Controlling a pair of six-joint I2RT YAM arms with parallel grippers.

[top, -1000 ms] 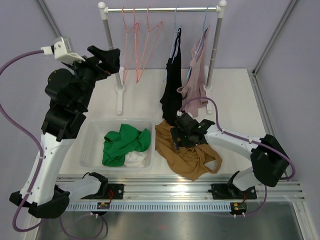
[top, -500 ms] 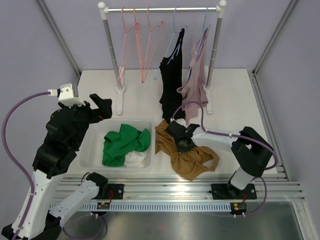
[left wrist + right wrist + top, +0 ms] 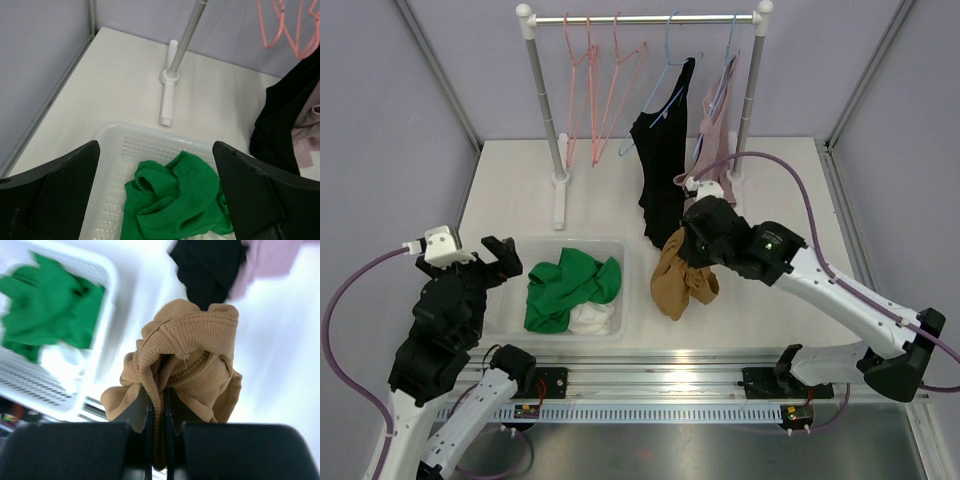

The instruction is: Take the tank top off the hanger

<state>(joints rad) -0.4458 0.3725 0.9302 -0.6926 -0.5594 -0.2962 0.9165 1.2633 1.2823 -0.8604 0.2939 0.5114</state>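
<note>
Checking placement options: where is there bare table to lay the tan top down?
Bare table left of the rack's left post, and right of the basket under the tan top. Crowded beneath the black top and pink top.

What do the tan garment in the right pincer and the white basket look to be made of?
Tan garment: ribbed knit fabric, matte and soft; fine parallel ribs and loose folds show in the right wrist view. White basket: probably moulded plastic, slightly glossy, with a perforated grid in its walls.
</note>
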